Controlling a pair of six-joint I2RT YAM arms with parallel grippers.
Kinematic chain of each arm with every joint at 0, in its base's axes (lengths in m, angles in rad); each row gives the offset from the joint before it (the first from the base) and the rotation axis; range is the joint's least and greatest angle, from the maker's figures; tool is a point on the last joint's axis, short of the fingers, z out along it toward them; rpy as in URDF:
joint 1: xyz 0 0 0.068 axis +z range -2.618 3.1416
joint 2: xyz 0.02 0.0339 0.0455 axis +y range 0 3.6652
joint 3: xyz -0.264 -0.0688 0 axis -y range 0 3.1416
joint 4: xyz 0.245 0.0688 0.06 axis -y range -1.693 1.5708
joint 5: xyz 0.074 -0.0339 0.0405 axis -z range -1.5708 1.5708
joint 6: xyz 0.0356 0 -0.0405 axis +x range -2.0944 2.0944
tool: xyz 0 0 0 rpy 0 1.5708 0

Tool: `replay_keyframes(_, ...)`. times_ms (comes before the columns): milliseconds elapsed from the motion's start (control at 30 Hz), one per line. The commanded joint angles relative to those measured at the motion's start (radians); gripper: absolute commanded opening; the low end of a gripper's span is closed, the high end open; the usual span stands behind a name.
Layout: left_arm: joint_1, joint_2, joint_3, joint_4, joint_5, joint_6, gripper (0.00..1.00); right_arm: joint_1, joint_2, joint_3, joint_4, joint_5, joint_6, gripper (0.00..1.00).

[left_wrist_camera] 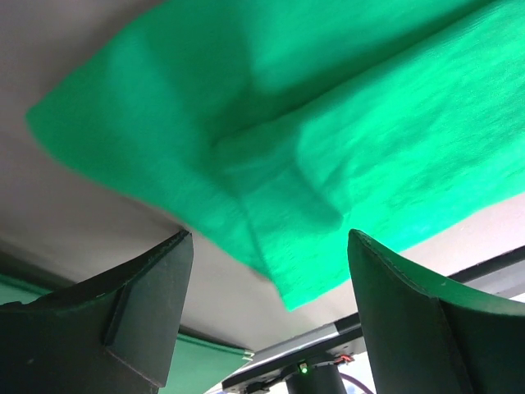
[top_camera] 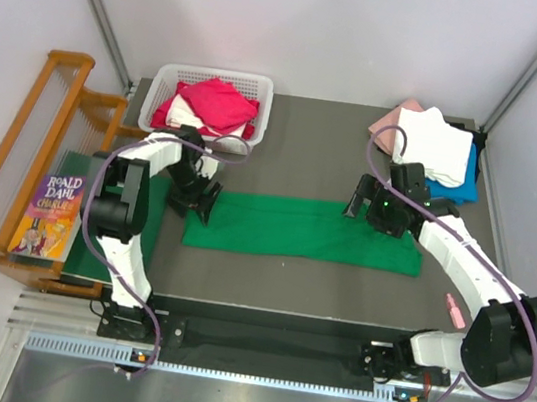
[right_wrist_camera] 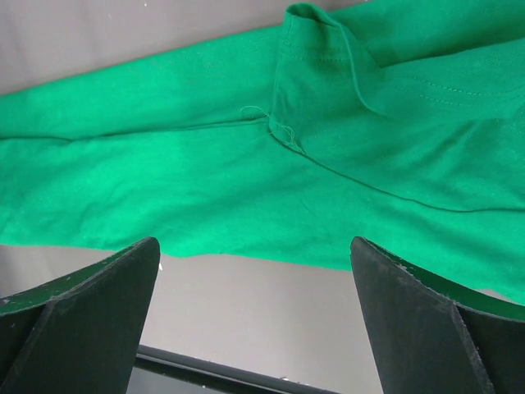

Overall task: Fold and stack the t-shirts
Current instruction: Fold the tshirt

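Green tee [top_camera: 305, 229] lies folded in a long strip across the middle of the table, a bit toward the near edge; my left gripper [top_camera: 200, 201] is at its left end, fingers spread, pinching nothing; my right gripper [top_camera: 356, 204] hovers by the strip's far hem near the right end — also spread wide and empty; far-left corner has the basket [top_camera: 217, 73] with a magenta tee [top_camera: 217, 102]; far-right corner — white tee [top_camera: 434, 145] stacked on blue [top_camera: 465, 185] and pink [top_camera: 403, 115].

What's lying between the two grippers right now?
Only the green tee, folded into a long strip, fills the stretch from the left gripper to the right gripper. The top view shows it.
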Motion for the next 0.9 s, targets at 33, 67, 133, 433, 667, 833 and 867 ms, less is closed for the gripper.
replay_keyframes(33,0.015,-0.029,-0.025,-0.013,0.011,0.021,0.81,0.009,-0.024,-0.018,0.012,0.016,-0.003,1.0)
replay_keyframes(67,0.015,-0.031,-0.029,-0.007,0.006,0.022,0.8,0.009,-0.028,-0.024,0.006,0.03,0.0,1.0)
replay_keyframes(133,0.015,-0.038,-0.044,0.003,-0.008,0.026,0.8,0.01,-0.035,-0.051,-0.006,0.046,0.006,1.0)
replay_keyframes(433,0.013,-0.147,0.077,-0.075,-0.038,0.067,0.8,0.01,-0.136,-0.232,0.002,0.065,0.072,1.0)
replay_keyframes(667,-0.082,-0.206,0.162,-0.079,-0.005,0.083,0.81,0.009,-0.187,-0.246,-0.035,0.139,0.093,1.0)
replay_keyframes(833,-0.251,-0.242,0.023,0.059,-0.13,0.112,0.81,0.009,-0.184,-0.217,-0.064,0.183,0.104,1.0)
replay_keyframes(867,-0.271,-0.255,-0.002,0.123,-0.159,0.129,0.81,0.009,-0.18,-0.205,-0.067,0.197,0.107,1.0)
